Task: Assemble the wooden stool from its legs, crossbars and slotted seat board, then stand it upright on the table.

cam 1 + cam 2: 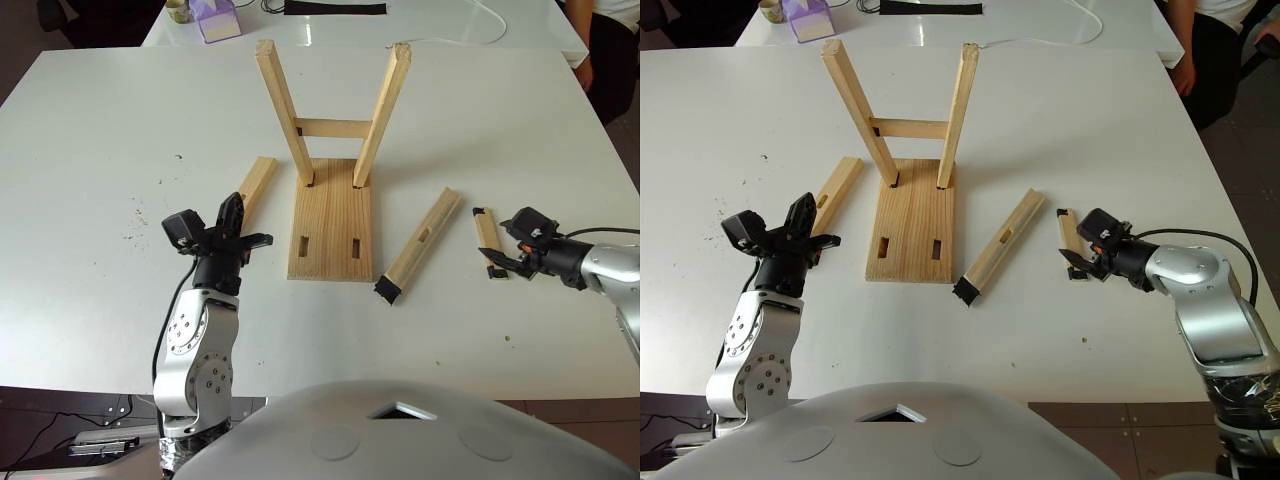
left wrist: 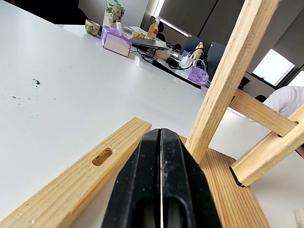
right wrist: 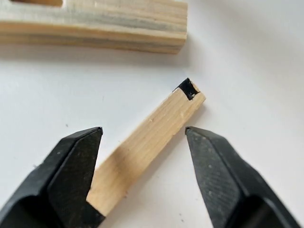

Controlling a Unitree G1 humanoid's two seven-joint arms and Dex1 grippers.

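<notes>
Right gripper [image 3: 142, 134] sits low over the table's right side, well back from the front edge, its black fingers spread wide to either side of the near end of a short pale wooden crossbar [image 1: 488, 240]. From where I can see, neither finger presses on the wood. The crossbar lies flat on the white table [image 1: 100, 150], with a small black tip at its far end.

The left gripper [image 2: 160, 132] is clenched on nothing, fingers pressed together. It hovers towards the front left of the table, just above a loose light wooden leg [image 1: 258, 185] that lies flat, slot facing up.

The slotted seat board [image 1: 330, 215], a flat rectangle of grained pine, lies in the middle of the table. Two square wooden legs stand in its far slots, the left leg [image 1: 285, 110] and the right leg [image 1: 380, 115] splaying apart as they rise. A second crossbar [image 1: 333, 128] joins them partway up. The two slots nearer the front edge are unfilled.

Between the board and the short crossbar, another loose slotted leg [image 1: 422, 240] lies at a slant, its black-capped end [image 1: 388, 291] towards the front edge.

A purple tissue box [image 1: 215, 18] sits on a second table beyond the far edge.
</notes>
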